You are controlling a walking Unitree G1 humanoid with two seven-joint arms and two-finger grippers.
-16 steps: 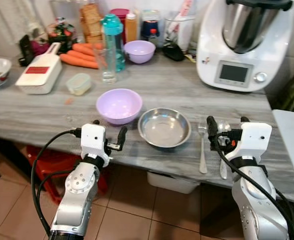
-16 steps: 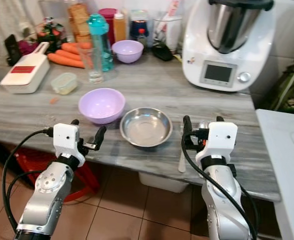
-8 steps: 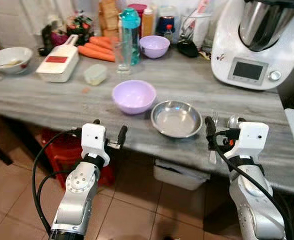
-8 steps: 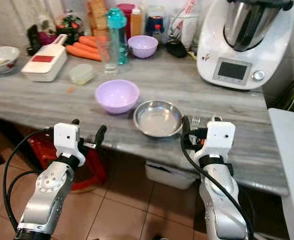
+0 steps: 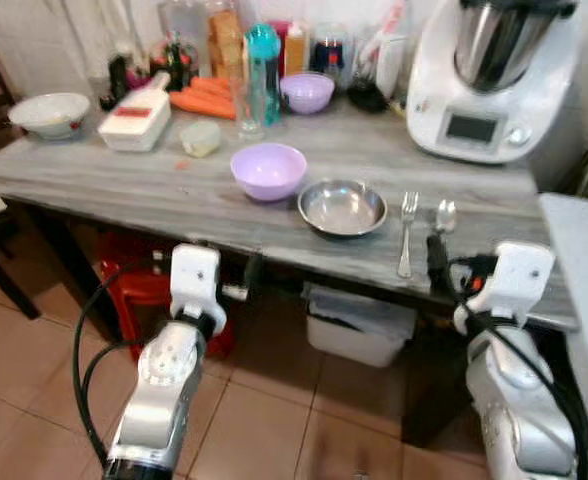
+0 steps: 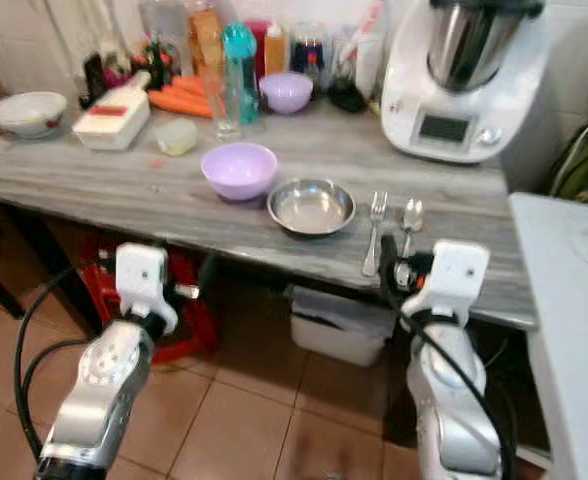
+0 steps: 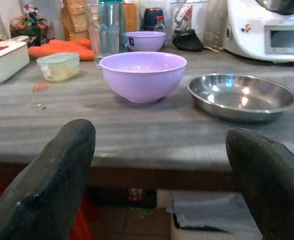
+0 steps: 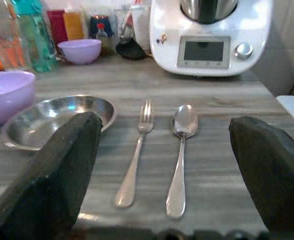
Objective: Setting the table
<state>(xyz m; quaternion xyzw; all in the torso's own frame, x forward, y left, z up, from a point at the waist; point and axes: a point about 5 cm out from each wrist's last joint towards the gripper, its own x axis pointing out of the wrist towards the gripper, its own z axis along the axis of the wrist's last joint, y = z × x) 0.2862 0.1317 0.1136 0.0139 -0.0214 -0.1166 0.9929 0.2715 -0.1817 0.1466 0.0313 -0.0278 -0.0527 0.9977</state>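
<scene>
A: What is added by the wrist views?
B: The left gripper (image 7: 159,170) and right gripper (image 8: 169,170) are seen spread wide, empty, held off the table's (image 5: 124,185) front edge.

A: The surface and room?
B: Grey wood-grain top, tiled floor (image 5: 34,380), a red stool (image 5: 134,295) beneath.

A: The setting?
B: A steel dish (image 5: 342,207) is placed beside a lilac bowl (image 5: 268,170); fork (image 8: 135,150) and spoon (image 8: 180,152) are laid parallel, right of the dish.

Place: a home kitchen
Signs: grey counter (image 5: 124,190) crowded with carrots (image 5: 206,98), bottles, bowls, a food processor (image 5: 484,80); tiled floor (image 5: 34,400)
</scene>
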